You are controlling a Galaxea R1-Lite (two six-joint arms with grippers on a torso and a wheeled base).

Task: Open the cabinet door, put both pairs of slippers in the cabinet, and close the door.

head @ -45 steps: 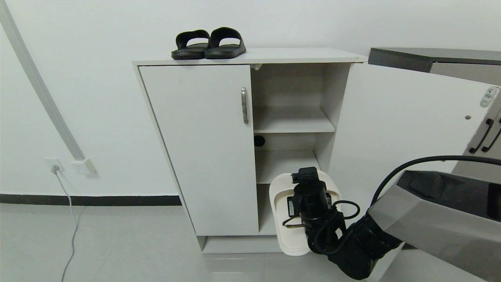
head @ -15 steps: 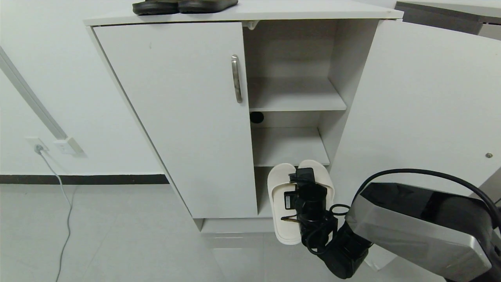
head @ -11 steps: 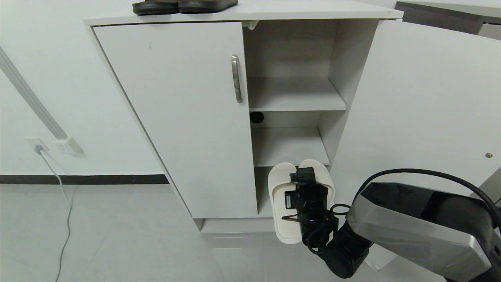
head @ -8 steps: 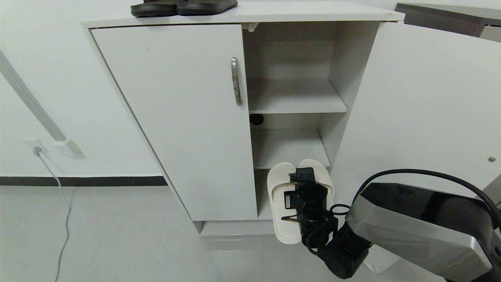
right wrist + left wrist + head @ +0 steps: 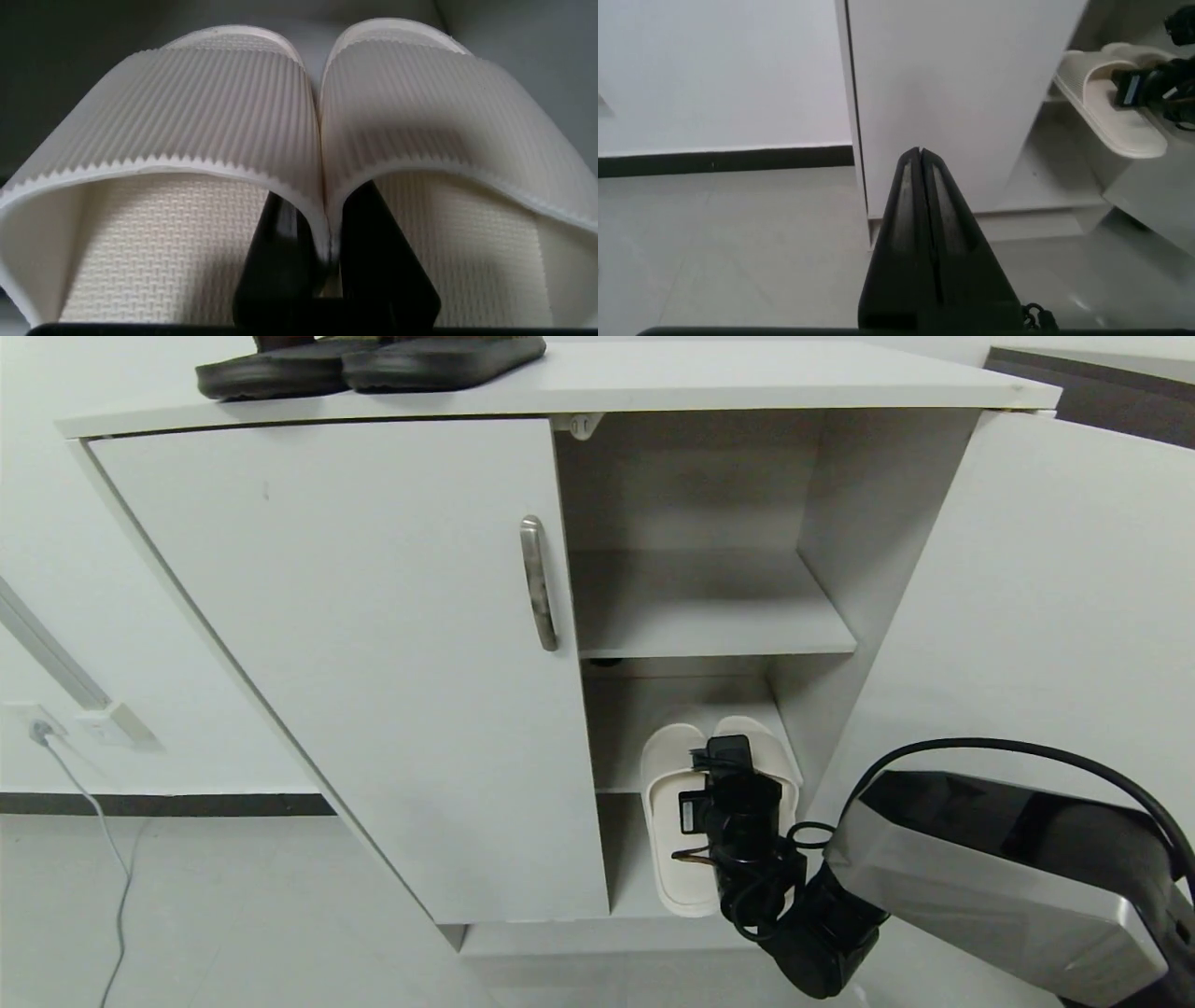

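Observation:
The pair of white slippers (image 5: 674, 812) hangs side by side in front of the open right half of the white cabinet (image 5: 560, 387), toes at the lower shelf (image 5: 653, 719). My right gripper (image 5: 717, 758) is shut on the inner strap edges of both white slippers (image 5: 224, 121), its fingers (image 5: 280, 252) pinching them together. The black slippers (image 5: 373, 364) lie on the cabinet top. My left gripper (image 5: 920, 187) is shut and empty, low above the floor before the closed left door (image 5: 952, 84).
The right door (image 5: 1027, 616) stands swung open to the right. The left door (image 5: 355, 644) is closed, with a metal handle (image 5: 538, 583). An upper shelf (image 5: 700, 635) is bare. A wall socket with cable (image 5: 37, 728) sits low on the left.
The head view has drawn closer to the cabinet and shifted. The white slippers, still held by the right gripper, now have their toes at the lower shelf opening.

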